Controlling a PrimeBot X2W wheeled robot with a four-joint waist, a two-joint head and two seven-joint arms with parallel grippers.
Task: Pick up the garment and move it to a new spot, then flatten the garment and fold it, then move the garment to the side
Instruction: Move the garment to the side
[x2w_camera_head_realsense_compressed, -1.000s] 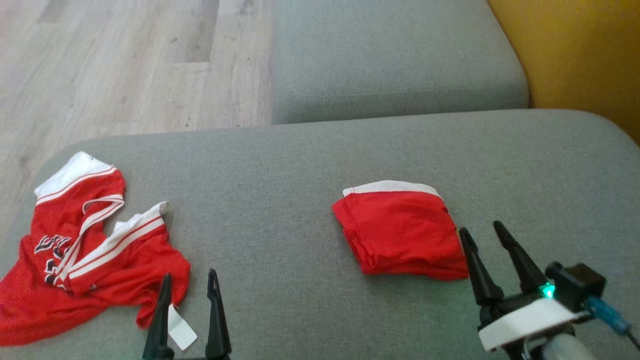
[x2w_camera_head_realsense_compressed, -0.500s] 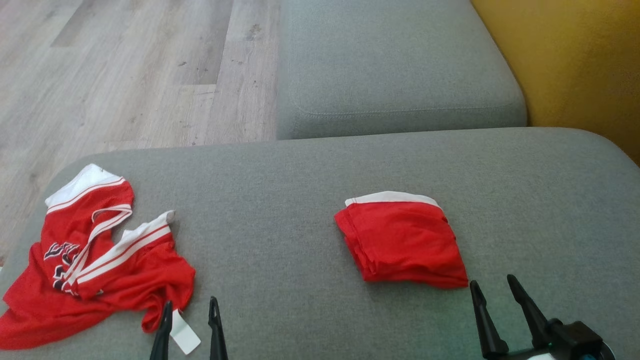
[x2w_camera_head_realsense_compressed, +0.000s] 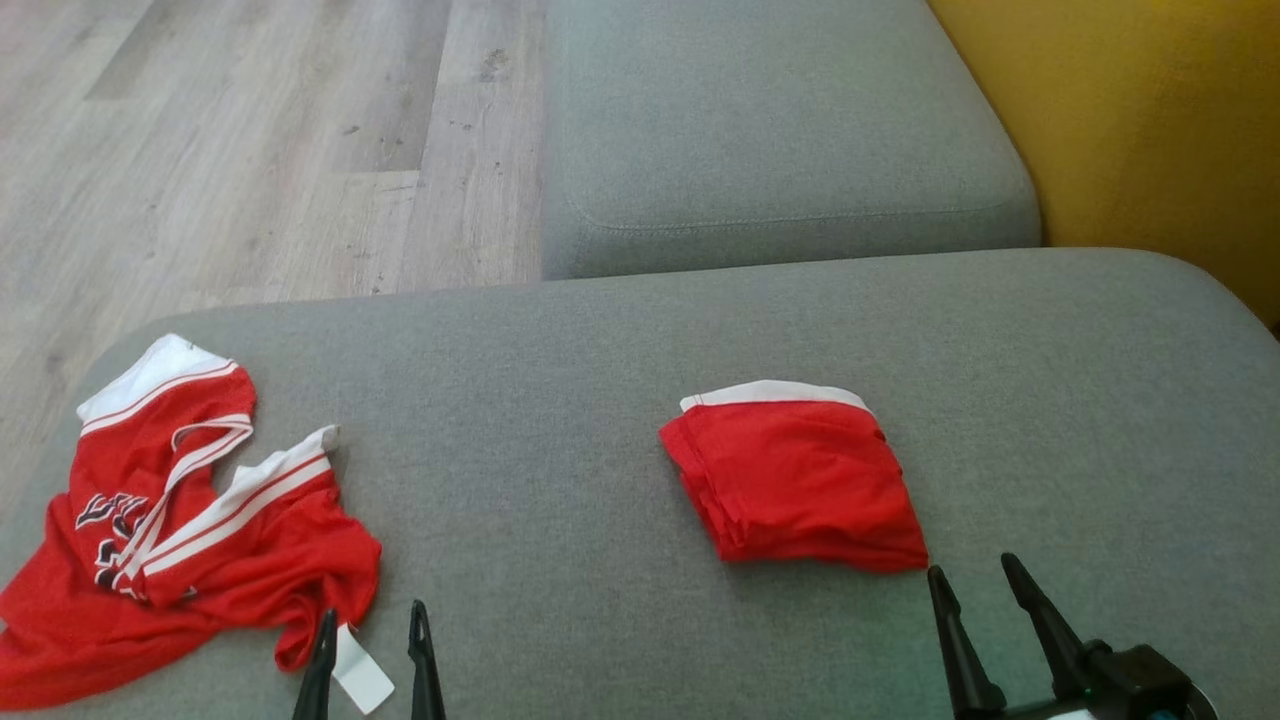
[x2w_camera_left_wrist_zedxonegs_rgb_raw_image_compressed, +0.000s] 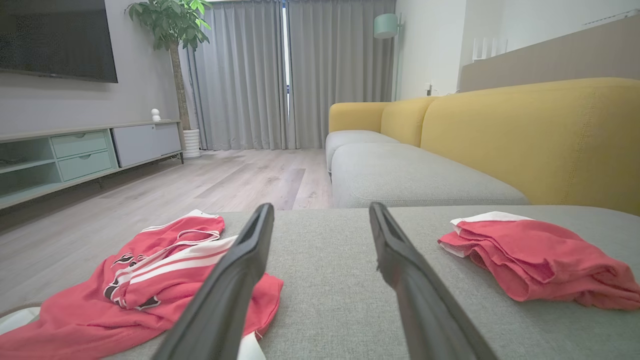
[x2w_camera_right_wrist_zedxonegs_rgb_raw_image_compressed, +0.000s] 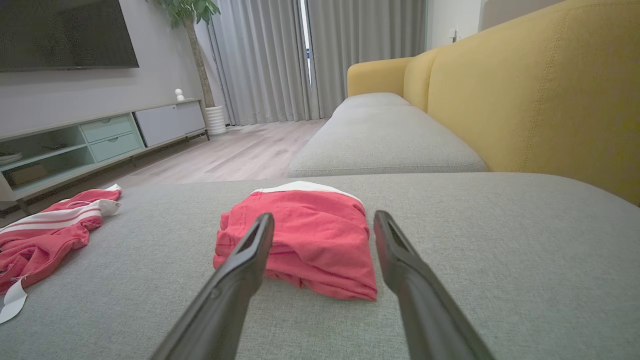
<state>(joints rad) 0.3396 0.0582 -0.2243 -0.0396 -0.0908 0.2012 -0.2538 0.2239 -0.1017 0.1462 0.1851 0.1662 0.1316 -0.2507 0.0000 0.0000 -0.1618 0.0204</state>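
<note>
A folded red garment (x2w_camera_head_realsense_compressed: 800, 480) with a white band at its far edge lies right of centre on the grey sofa seat (x2w_camera_head_realsense_compressed: 560, 380). It shows in the left wrist view at the right (x2w_camera_left_wrist_zedxonegs_rgb_raw_image_compressed: 535, 262) and straight ahead in the right wrist view (x2w_camera_right_wrist_zedxonegs_rgb_raw_image_compressed: 305, 235). My right gripper (x2w_camera_head_realsense_compressed: 975, 580) is open, just short of the garment's near right corner, apart from it. My left gripper (x2w_camera_head_realsense_compressed: 372, 625) is open and empty at the near edge of a crumpled red jersey (x2w_camera_head_realsense_compressed: 170, 520), beside its white tag (x2w_camera_head_realsense_compressed: 358, 675).
The crumpled jersey (x2w_camera_left_wrist_zedxonegs_rgb_raw_image_compressed: 145, 280) with white striped trim sprawls over the seat's left end. A second grey cushion (x2w_camera_head_realsense_compressed: 780, 130) lies beyond, with the yellow backrest (x2w_camera_head_realsense_compressed: 1150, 130) at right and wood floor (x2w_camera_head_realsense_compressed: 230, 150) at left. A TV cabinet (x2w_camera_left_wrist_zedxonegs_rgb_raw_image_compressed: 75, 155) stands across the room.
My right gripper has drawn back toward me, off the folded garment's corner and lower in the head view. The left gripper has also sunk lower. The camera has shifted slightly.
</note>
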